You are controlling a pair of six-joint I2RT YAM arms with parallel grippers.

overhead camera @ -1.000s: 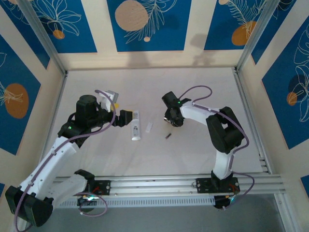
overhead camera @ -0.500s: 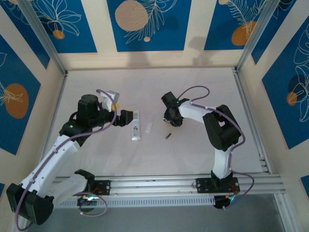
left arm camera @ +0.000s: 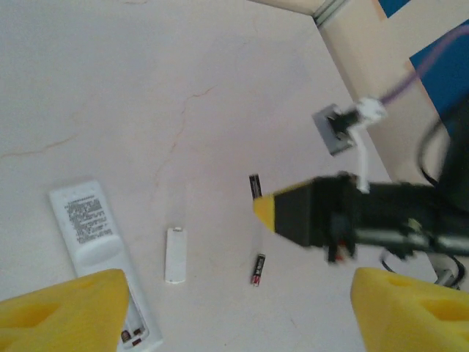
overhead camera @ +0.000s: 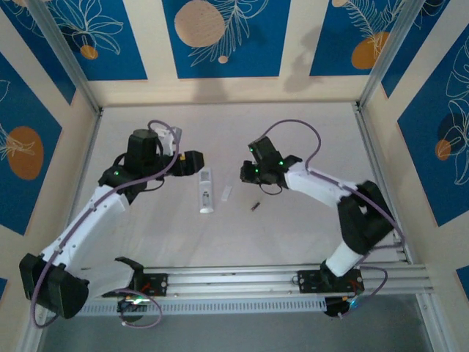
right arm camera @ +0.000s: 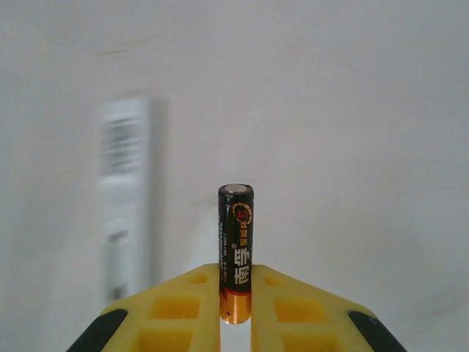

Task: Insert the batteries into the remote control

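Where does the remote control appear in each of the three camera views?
Top view: the remote control lies a little left of centre, long side running up and down the picture.
Left wrist: remote control at the lower left, label side up.
Right wrist: remote control, blurred, left of centre.
Shared landmark: the right gripper, shut on a battery.

Right wrist view: the battery point(right arm camera: 236, 249) clamped in the right gripper point(right arm camera: 236, 277) carries two white Chinese characters stacked vertically on its dark jacket, reading 南孚. Above them sits a small round red-and-gold emblem, its content not legible. A small "+" is on the gold band at the lower end.

Left wrist view: the remote control point(left arm camera: 99, 253) bears a printed label point(left arm camera: 84, 218) with several grey text lines, too small to read. The second battery point(left arm camera: 259, 269) has illegible print.
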